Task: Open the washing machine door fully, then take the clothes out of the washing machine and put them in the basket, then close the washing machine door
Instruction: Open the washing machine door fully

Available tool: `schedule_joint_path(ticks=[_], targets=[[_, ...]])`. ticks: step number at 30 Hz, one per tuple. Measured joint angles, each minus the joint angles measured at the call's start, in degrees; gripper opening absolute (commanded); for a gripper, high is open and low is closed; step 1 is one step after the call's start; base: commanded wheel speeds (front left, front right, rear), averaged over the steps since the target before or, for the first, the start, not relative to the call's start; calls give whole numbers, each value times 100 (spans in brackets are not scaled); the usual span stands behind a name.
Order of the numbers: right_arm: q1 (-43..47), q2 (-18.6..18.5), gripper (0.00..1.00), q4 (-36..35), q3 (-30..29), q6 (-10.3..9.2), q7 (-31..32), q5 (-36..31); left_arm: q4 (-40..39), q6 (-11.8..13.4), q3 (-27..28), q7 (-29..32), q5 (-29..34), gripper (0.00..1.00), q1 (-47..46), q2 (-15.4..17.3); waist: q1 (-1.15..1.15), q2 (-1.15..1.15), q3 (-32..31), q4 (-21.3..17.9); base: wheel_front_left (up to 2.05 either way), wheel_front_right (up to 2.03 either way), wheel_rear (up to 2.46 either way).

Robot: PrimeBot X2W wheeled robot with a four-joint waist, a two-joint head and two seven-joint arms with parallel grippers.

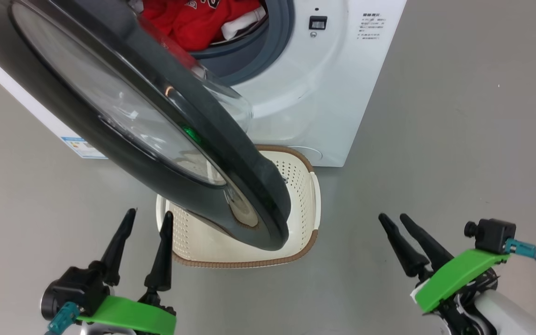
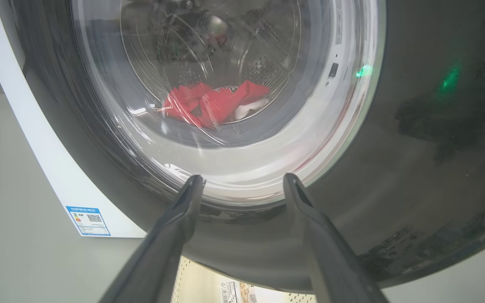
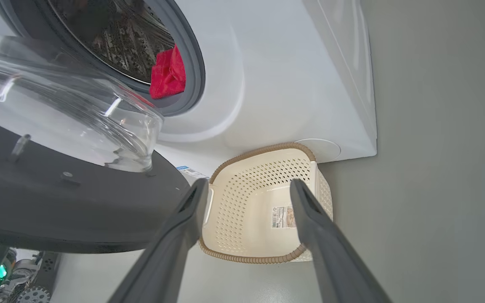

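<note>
Bright, even light; glare on washing machine door (image 2: 242,166); edges warped.

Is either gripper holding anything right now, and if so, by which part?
Nothing is held. The left gripper and right gripper are both open and empty; the red jersey lies inside the washing machine.

Red clothes (image 1: 189,23); white washing machine (image 1: 296,93); black-rimmed door (image 1: 231,153); cream perforated basket (image 1: 296,186), brown rim
</note>
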Motion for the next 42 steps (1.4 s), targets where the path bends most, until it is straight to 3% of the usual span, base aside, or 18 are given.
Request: schedule_joint_path(ticks=[4, 15, 16, 18, 24, 31, 42], targets=[[-24, -96, 100, 330, 205, 1, -198, -703, 2, 0, 9, 0, 0, 100, 0, 0, 0, 0, 0, -9, 0, 0, 0], [399, 541, 100, -67, -1539, 1, -224, -3270, 4, 0, 33, 0, 0, 100, 0, 0, 0, 0, 15, -16, 0, 0, 0], [399, 541, 100, -67, -1539, 1, -224, -3270, 4, 0, 33, 0, 0, 100, 0, 0, 0, 0, 15, -16, 0, 0, 0], [670, 798, 100, -296, -2007, 1, -225, -3900, 19, 0, 30, 0, 0, 100, -1, -1, 0, 0, 27, 0, 0, 0, 0], [1003, 1218, 100, -709, -2731, 2, -226, -4645, 30, 0, 24, 0, 0, 100, -3, -1, 0, 0, 34, 37, 0, 0, 0], [1395, 1547, 100, -1187, -3374, 2, -241, -5055, 34, 0, 22, 0, 1, 100, -1, -4, 0, 0, -44, 71, 0, 0, 0], [1631, 1681, 100, -1305, -3471, 2, -241, -5222, 26, 0, 4, 0, 1, 100, 11, -7, 0, 0, -131, 73, 0, 0, 0]])
